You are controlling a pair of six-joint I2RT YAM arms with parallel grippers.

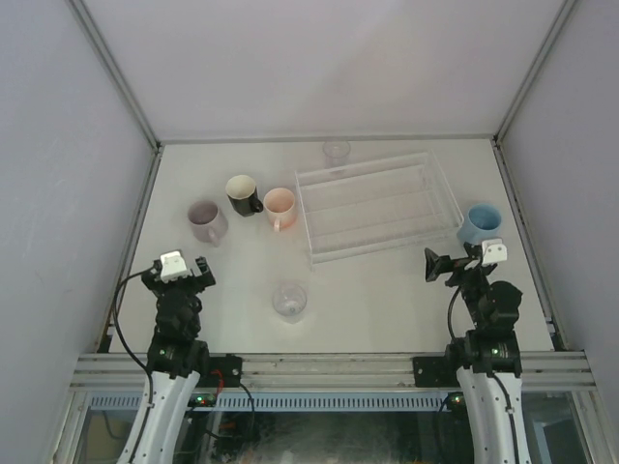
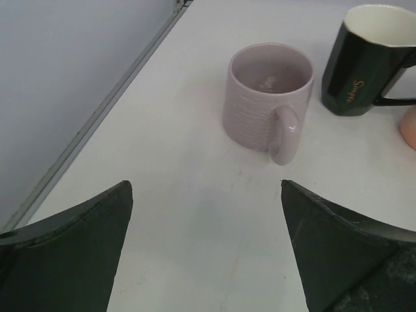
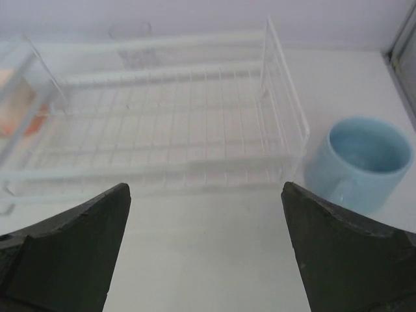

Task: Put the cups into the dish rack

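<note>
The clear dish rack (image 1: 379, 206) lies empty at the table's middle right; it also shows in the right wrist view (image 3: 162, 130). A mauve mug (image 1: 206, 221) (image 2: 268, 97), a black mug (image 1: 243, 194) (image 2: 364, 62) and a peach-pink mug (image 1: 280, 206) stand upright in a row left of the rack. A light blue mug (image 1: 479, 223) (image 3: 359, 164) stands at its right end. One glass tumbler (image 1: 289, 300) stands near the front middle, another (image 1: 337, 151) behind the rack. My left gripper (image 1: 178, 274) (image 2: 207, 250) is open and empty, short of the mauve mug. My right gripper (image 1: 455, 263) (image 3: 205, 250) is open and empty, near the light blue mug.
Grey walls with metal frame posts enclose the table on the left (image 1: 126, 232), right (image 1: 527, 222) and back. The arm bases sit on a rail at the near edge (image 1: 329, 367).
</note>
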